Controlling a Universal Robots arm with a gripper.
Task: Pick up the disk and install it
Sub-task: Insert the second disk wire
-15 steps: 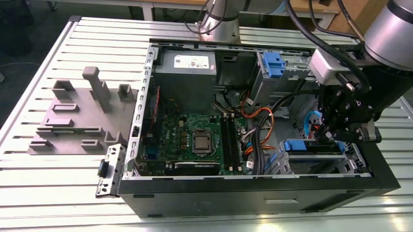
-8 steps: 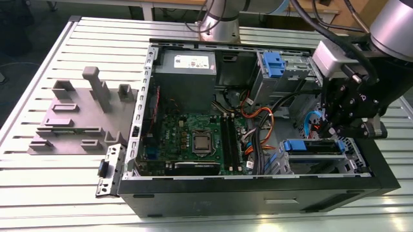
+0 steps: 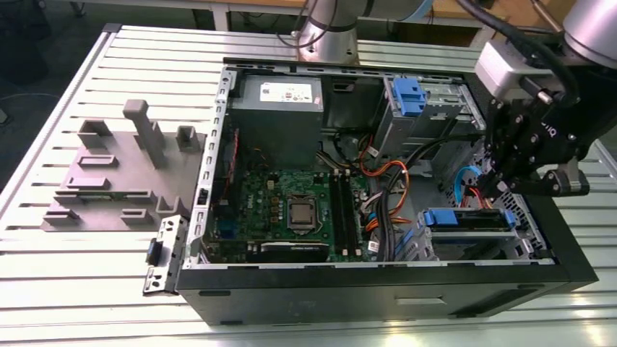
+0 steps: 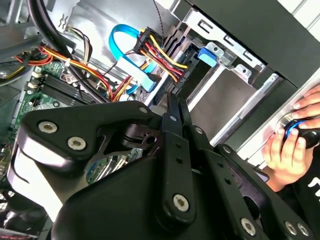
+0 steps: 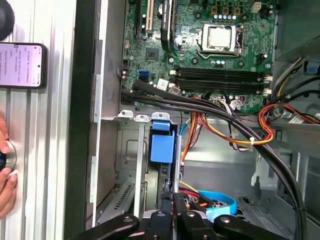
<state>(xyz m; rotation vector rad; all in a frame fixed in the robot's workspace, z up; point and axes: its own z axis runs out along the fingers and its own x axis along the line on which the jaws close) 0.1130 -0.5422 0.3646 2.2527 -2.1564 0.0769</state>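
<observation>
Disk (image 3: 469,219) in bay (image 3: 475,244) | gripper (image 3: 492,189) fingers pressed together, just above (1 cable bundle (image 5: 240,127) beside)

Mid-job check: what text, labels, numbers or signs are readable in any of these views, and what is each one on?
Nothing reads clearly enough to quote.
power supply label, white, in the exterior view: print too small to read.
phone screen, on the table in the first wrist view: lines of text, too small to read.
motherboard markings: too small to read.
arm wrist lettering, white on black: partly cut off, unreadable.
</observation>
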